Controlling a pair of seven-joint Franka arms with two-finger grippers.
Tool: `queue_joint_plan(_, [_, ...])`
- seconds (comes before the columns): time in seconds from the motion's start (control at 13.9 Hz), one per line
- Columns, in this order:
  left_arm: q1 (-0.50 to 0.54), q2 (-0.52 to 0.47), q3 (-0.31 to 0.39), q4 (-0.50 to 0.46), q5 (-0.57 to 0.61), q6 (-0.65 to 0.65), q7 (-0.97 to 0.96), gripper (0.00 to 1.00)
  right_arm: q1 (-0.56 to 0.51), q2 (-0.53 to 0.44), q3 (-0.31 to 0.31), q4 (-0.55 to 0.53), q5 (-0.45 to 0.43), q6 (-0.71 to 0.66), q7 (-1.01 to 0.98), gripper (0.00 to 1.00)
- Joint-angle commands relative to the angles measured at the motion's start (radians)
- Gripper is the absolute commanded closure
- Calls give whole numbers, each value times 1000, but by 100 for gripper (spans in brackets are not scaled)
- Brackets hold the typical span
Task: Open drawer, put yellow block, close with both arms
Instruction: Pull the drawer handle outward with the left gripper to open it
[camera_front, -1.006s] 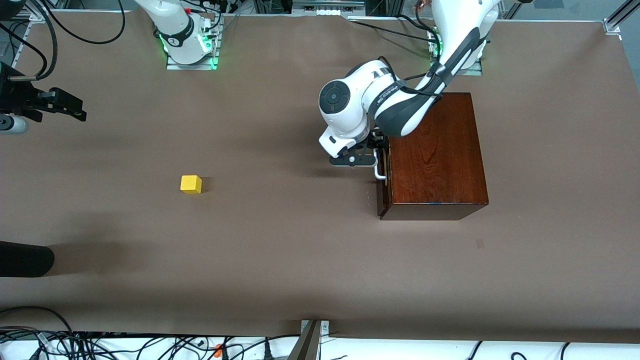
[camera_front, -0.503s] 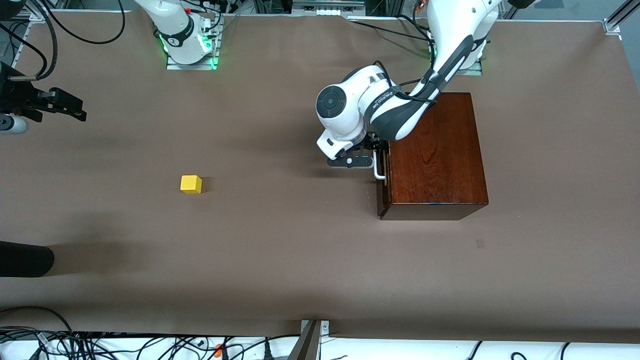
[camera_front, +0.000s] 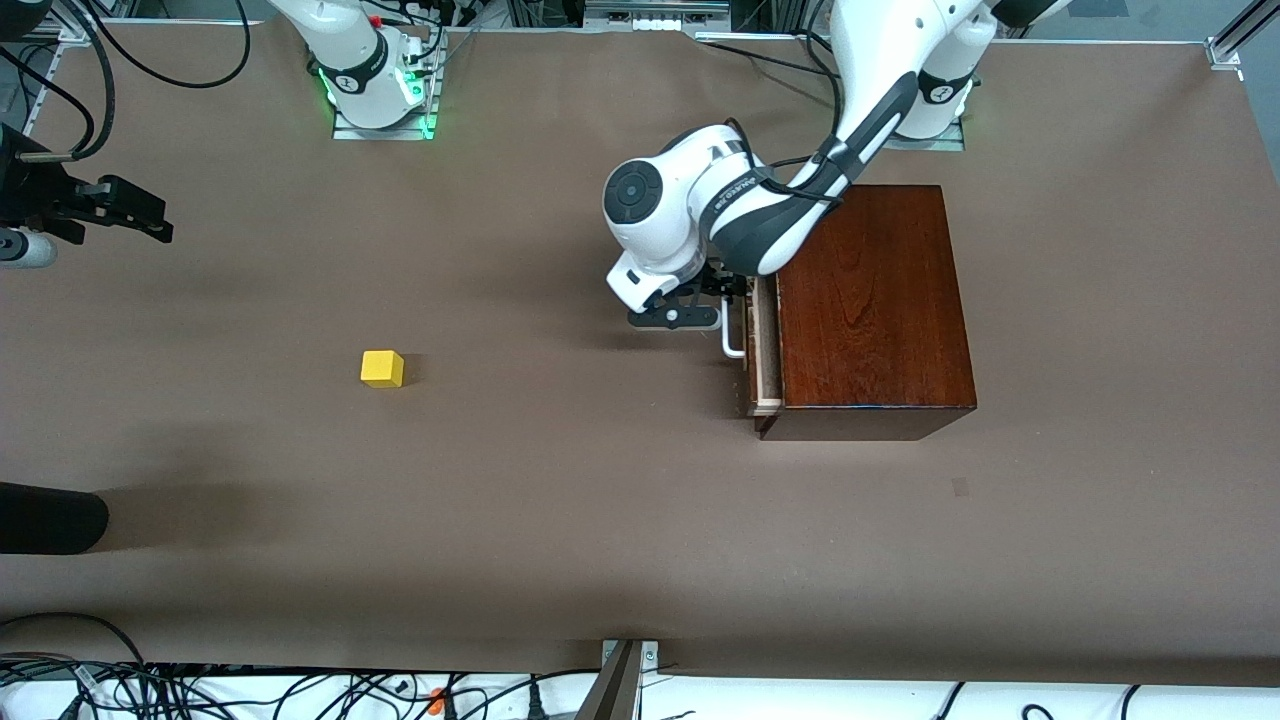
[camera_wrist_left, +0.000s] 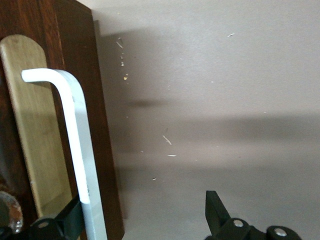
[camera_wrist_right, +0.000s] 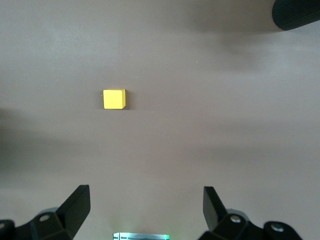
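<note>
left gripper (camera_front: 728, 300) is at the white handle (camera_wrist_left: 75, 145) of the drawer (camera_front: 762, 350), fingers spread wide, one finger (camera_wrist_left: 70, 220) touching the bar. the drawer shows a thin pale wood strip out of the dark brown box (camera_front: 870, 310). right gripper (camera_wrist_right: 145, 210) waits open above the worktop (camera_front: 560, 500). the small yellow block (camera_front: 382, 368) sits alone below it, bare worktop all round.

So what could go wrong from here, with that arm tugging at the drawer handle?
The left gripper only hooks the white handle with its fingers spread, so it might slip off while the drawer is barely open. The pull could also drag the wooden box across the table. The yellow block lies well toward the right arm's end, still to fetch.
</note>
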Motion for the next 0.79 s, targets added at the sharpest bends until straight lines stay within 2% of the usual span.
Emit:
queue_joint_plan(0.0, [-60, 48, -6, 68, 14, -2, -60, 0, -11, 0, 4, 11, 17, -16, -17, 0])
queue_joint_plan(0.36, [-148, 118, 32, 192, 14, -2, -103, 0, -11, 0, 4, 11, 19, -16, -17, 0])
queue_joint_plan(0.72, [-200, 160, 45, 269, 11, -2, -118, 0, -11, 0, 4, 11, 19, -16, -17, 0])
